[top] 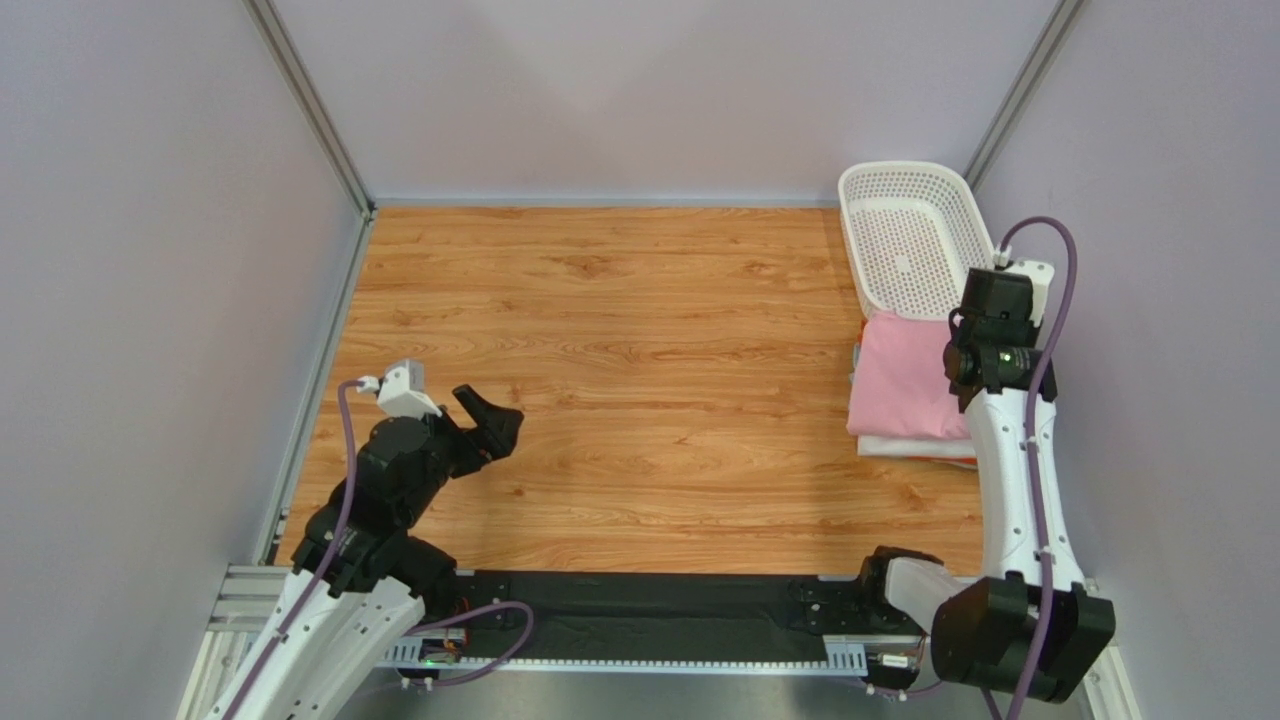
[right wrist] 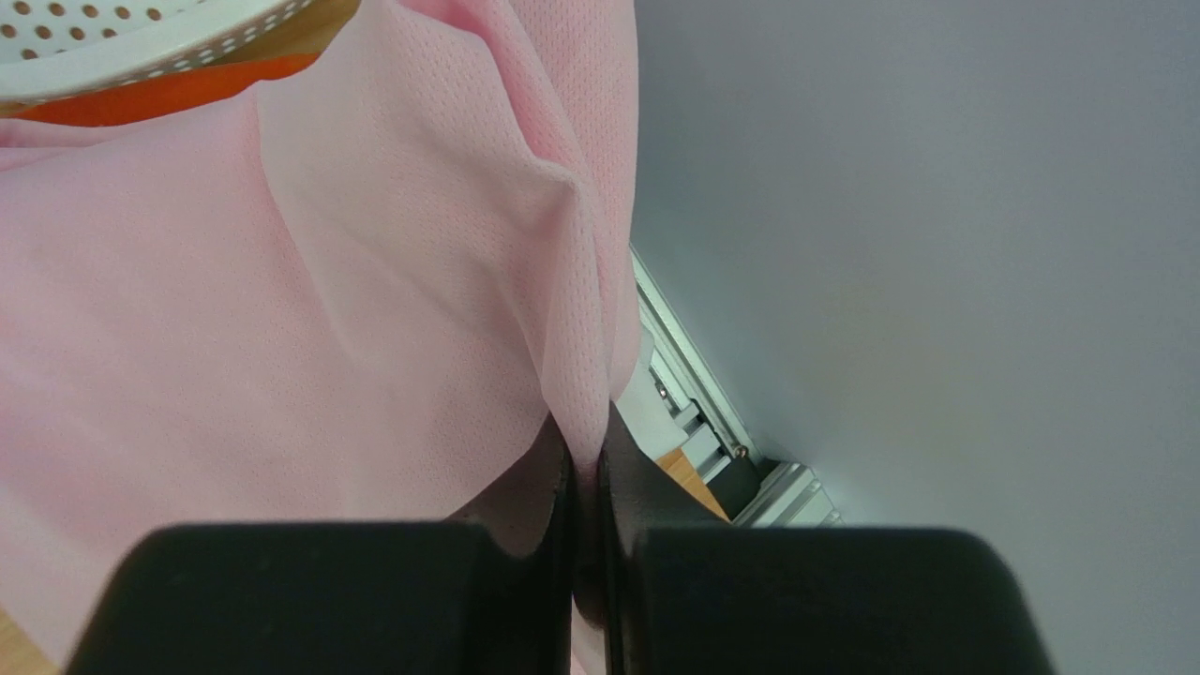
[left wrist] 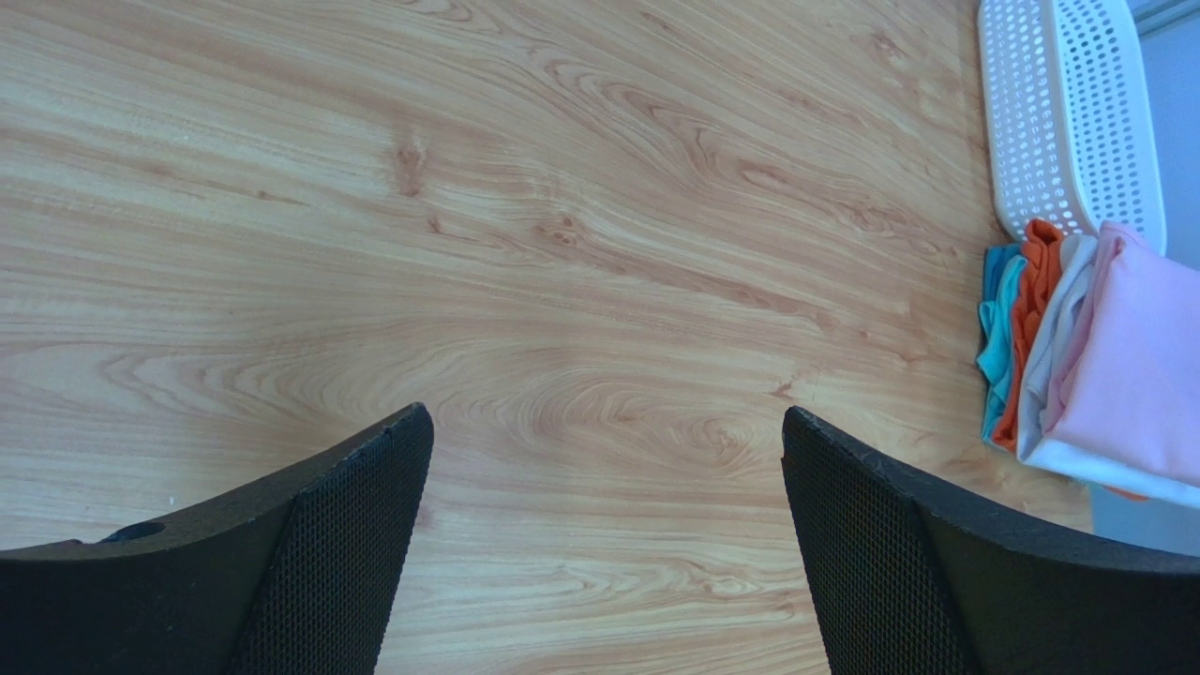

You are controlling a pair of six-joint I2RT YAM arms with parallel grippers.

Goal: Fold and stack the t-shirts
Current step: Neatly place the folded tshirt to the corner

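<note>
One pile (left wrist: 1050,338) sits at the surface's (top: 631,345) right edge, just on the near side of the single basket (top: 902,168). It's got the pink t-shirt (top: 906,383) on top, the white t-shirt (top: 909,446) under it, and orange and teal edges (left wrist: 1035,281) peeking out, so maybe more than two. The right end effector (right wrist: 589,450) is clenched on the pink one's fold, and the left end effector (left wrist: 603,422) hangs released at left.

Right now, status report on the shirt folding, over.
Left gripper: jaws open, holding nothing. Right gripper: jaws shut on pink t-shirt, atop the folded stack. Nothing in the way.
</note>
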